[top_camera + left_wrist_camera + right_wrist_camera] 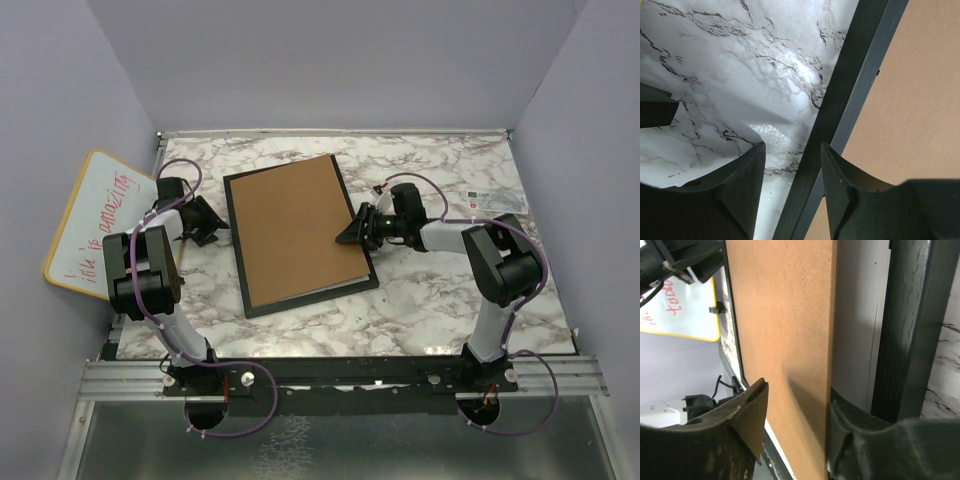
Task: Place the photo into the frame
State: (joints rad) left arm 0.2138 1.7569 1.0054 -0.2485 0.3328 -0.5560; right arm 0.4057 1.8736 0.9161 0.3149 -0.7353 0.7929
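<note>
The black frame (237, 250) lies flat mid-table with a brown backing board (295, 230) resting in it. The photo is hidden. My left gripper (215, 228) is open at the frame's left side. In the left wrist view its jaws (792, 150) straddle the black rail (850, 85), one finger over marble, the other over the board (920, 100). My right gripper (352, 235) is open at the board's right edge. One finger (747, 410) stands off the board's face (785, 315); the other sits beneath its lifted edge, on a white sheet (857, 315) inside the rail (910, 315).
A yellow-rimmed whiteboard (95, 225) with red writing leans against the left wall beside the left arm. A small white label (495, 200) lies on the marble at the right. Purple walls enclose the table on three sides.
</note>
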